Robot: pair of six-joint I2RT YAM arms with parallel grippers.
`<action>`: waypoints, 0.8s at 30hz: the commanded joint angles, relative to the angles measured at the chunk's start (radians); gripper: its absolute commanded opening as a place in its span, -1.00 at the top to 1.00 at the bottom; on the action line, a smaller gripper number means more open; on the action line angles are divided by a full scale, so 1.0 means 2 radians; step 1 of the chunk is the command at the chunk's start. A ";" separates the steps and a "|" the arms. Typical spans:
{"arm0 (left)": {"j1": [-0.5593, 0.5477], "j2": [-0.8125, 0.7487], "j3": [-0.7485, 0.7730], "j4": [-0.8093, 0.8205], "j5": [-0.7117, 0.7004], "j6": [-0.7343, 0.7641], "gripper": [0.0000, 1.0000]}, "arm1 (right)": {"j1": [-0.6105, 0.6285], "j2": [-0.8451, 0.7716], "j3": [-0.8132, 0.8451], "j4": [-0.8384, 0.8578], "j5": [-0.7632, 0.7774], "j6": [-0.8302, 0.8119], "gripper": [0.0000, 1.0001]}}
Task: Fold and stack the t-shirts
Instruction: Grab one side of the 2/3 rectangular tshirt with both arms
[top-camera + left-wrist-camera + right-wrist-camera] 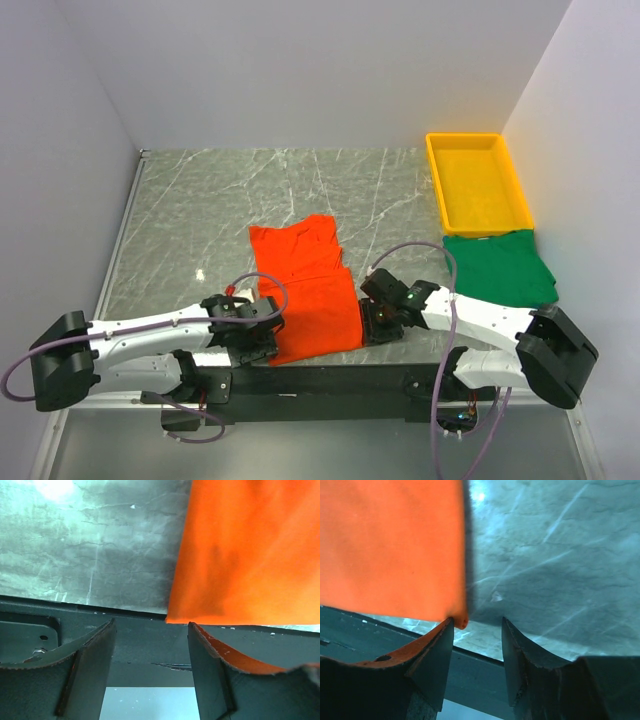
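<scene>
Along the near edge of the surface (200, 210), left claw (152, 625) and right claw (477, 621), both released and empty, flank the near corners of the orange-red shirt (305, 290), whose long axis runs away from them.

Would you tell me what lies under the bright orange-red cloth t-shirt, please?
Around the bright orange-red cloth t-shirt only the grey-green marble tabletop shows, so it lies on that; its near hem reaches the black base rail. Anything beneath the cloth itself is covered.

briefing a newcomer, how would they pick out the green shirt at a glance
Start at the yellow tray in the marble table's far right corner. Just in front of it lies the green t-shirt, plain dark green, unlike the orange-red t-shirt mid-table.
</scene>
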 commanded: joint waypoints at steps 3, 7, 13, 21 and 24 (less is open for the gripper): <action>-0.006 0.008 0.023 -0.006 -0.011 -0.016 -0.27 | 0.012 -0.005 0.018 0.001 0.004 0.015 0.00; -0.006 0.014 0.025 -0.007 -0.011 -0.016 -0.25 | 0.016 -0.015 0.025 -0.015 0.014 0.016 0.01; -0.007 0.015 0.023 -0.011 -0.009 -0.018 -0.24 | 0.018 -0.018 0.035 -0.024 0.014 0.018 0.01; -0.007 0.018 0.031 -0.021 -0.011 -0.016 -0.23 | 0.029 0.033 0.033 0.009 0.006 0.022 0.04; -0.007 0.023 0.034 -0.024 -0.011 -0.016 -0.23 | 0.039 0.051 0.039 0.012 0.011 0.023 0.05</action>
